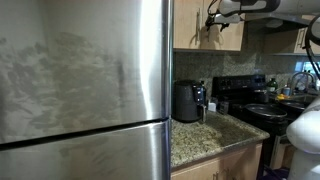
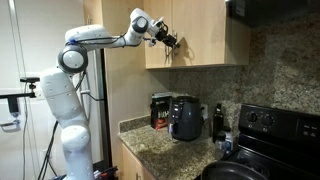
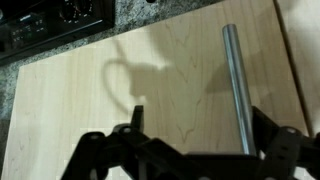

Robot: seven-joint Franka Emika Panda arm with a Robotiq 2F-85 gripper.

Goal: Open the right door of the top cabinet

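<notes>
In the wrist view the right door [image 3: 140, 70] is a flat light-tan wooden panel with a slim silver bar handle [image 3: 236, 85] near one edge. My gripper [image 3: 200, 118] is open close in front of the door. Its two dark fingers straddle the near end of the handle, and the bar lies just inside one finger. I cannot tell whether a finger touches it. In both exterior views the arm reaches up to the top cabinet [image 1: 230, 35] [image 2: 215, 30], with the gripper [image 1: 212, 18] [image 2: 170, 42] at its front near the lower edge. The doors look closed.
A granite counter [image 2: 160, 140] below holds a black air fryer [image 2: 186, 118] [image 1: 188, 100], a box and a bottle. A black stove [image 2: 265, 150] [image 1: 250, 100] stands beside it. A large steel fridge [image 1: 85, 90] fills the foreground of an exterior view.
</notes>
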